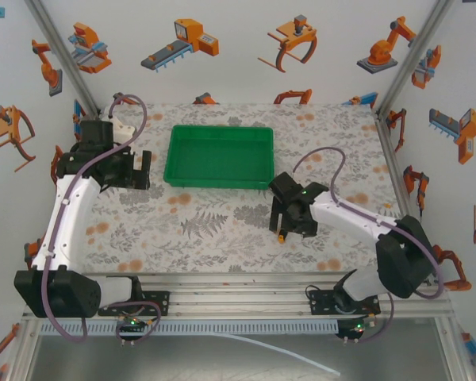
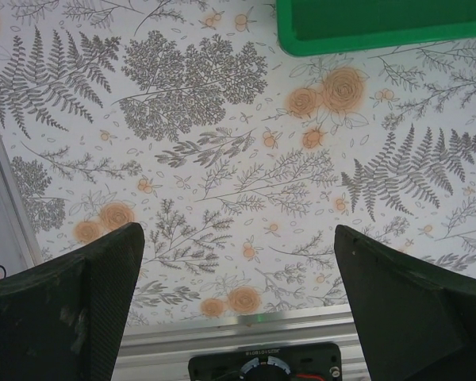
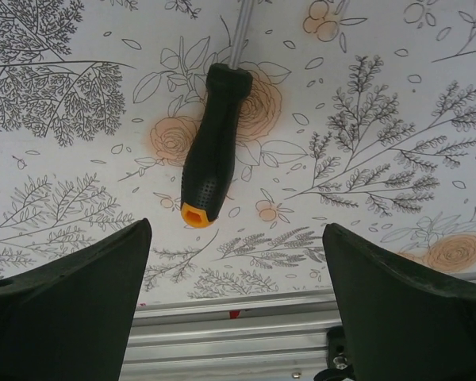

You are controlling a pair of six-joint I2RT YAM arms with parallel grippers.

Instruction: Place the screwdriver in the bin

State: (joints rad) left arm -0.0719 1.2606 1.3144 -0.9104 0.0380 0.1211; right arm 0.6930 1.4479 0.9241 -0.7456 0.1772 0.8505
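Note:
The screwdriver [image 3: 214, 143] lies on the floral tabletop, black handle toward me, orange end cap nearest, thin shaft running off the top of the right wrist view. My right gripper [image 3: 236, 238] hovers open just above it, the handle a little left of centre ahead of the fingers. From above, my right gripper [image 1: 289, 216] covers most of the screwdriver [image 1: 281, 236], leaving its orange cap showing. The green bin [image 1: 219, 156] sits at the back centre with nothing in it. My left gripper [image 1: 135, 171] is open to the left of the bin, whose corner [image 2: 381, 32] appears ahead of the gripper [image 2: 238, 238].
An aluminium rail [image 1: 222, 282] runs along the table's near edge, below both grippers. Slanted frame posts [image 1: 63, 59] rise at the back corners, and printed walls close in the sides. Open floral cloth [image 1: 206, 222] lies between the two arms.

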